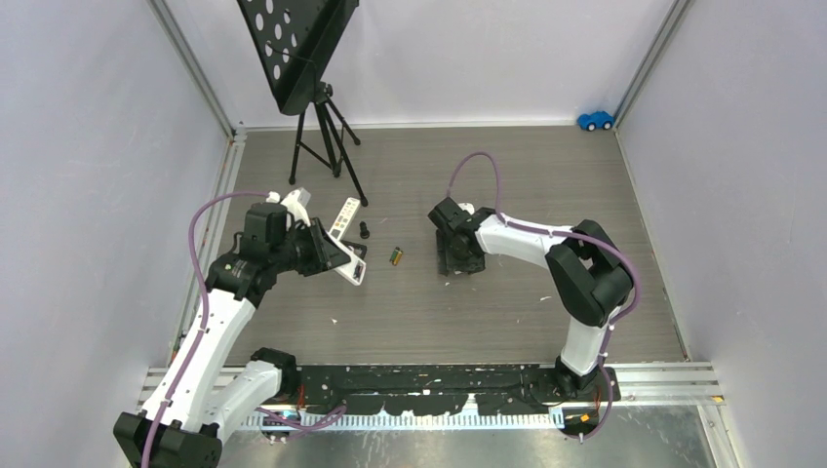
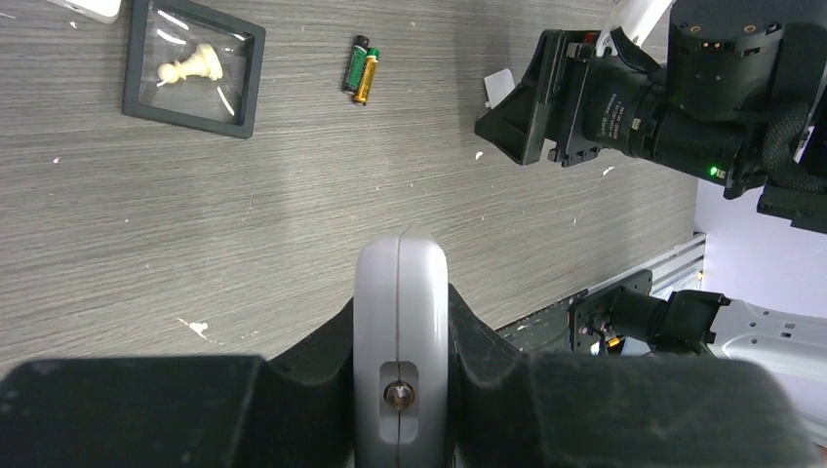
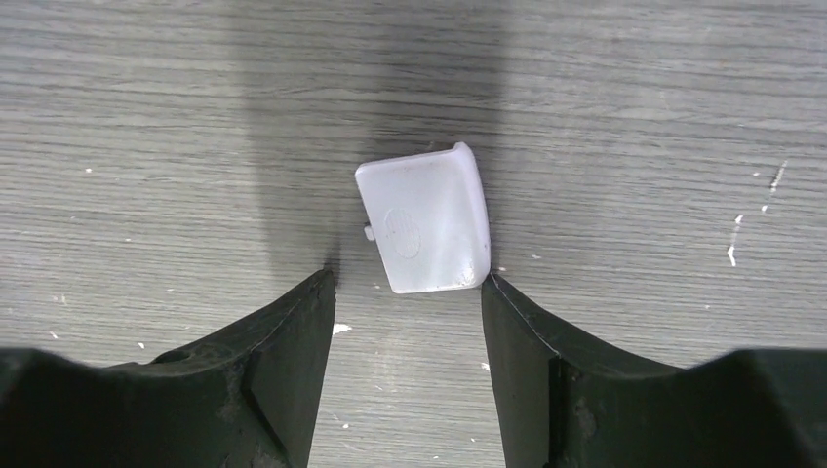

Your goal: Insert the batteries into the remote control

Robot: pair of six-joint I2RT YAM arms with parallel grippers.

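Our left gripper [image 2: 401,327] is clamped on one end of the remote control [image 2: 400,283], which we judge steadies it for loading; our right gripper [image 3: 408,292] hovers with jaws apart over the detached white cover [image 3: 424,219], which lies flat on the table [image 3: 146,117], ungripped; the batteries [image 2: 361,70] lie side by side between the arms, untouched.

The batteries [image 1: 397,255] lay on the table [image 1: 488,322] between the remote [image 2: 400,322] and the right gripper [image 3: 408,278]. A cover [image 3: 424,219] lay at its fingertips.
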